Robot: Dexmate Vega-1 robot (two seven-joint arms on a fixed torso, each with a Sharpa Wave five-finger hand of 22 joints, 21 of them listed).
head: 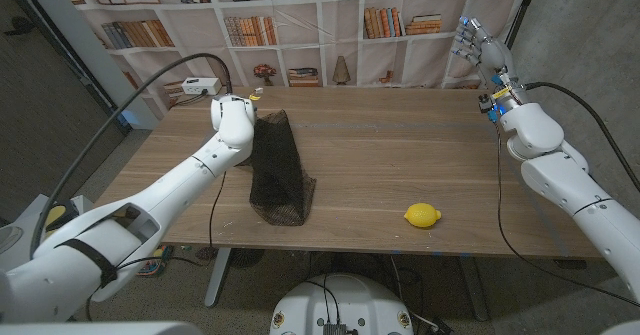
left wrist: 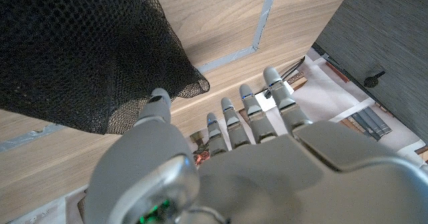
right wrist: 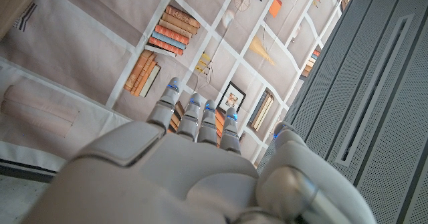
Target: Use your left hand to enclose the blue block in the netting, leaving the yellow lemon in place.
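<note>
Netting draped on the table, blue block unseen

Lemon [head: 422,215] nearest; the limp, light netting [head: 279,171] should bunch easily, best taken at its hem, with left hand [left wrist: 221,164] still open above the netting; the block may lie beneath; right hand [head: 481,48] raised, spread.

Soft, even light is falling from above across the pale wooden table [head: 400,155], which is showing only a faint sheen and no hard glare. The small yellow lemon [head: 422,215] is casting a thin, tight shadow. The black mesh netting [head: 278,170] is reading as a dark mass with little detail in the head view. The head view's corners are dimming and lines are bowing slightly. In the wrist views, the nearest parts of the grey robot hands are looking soft.
</note>
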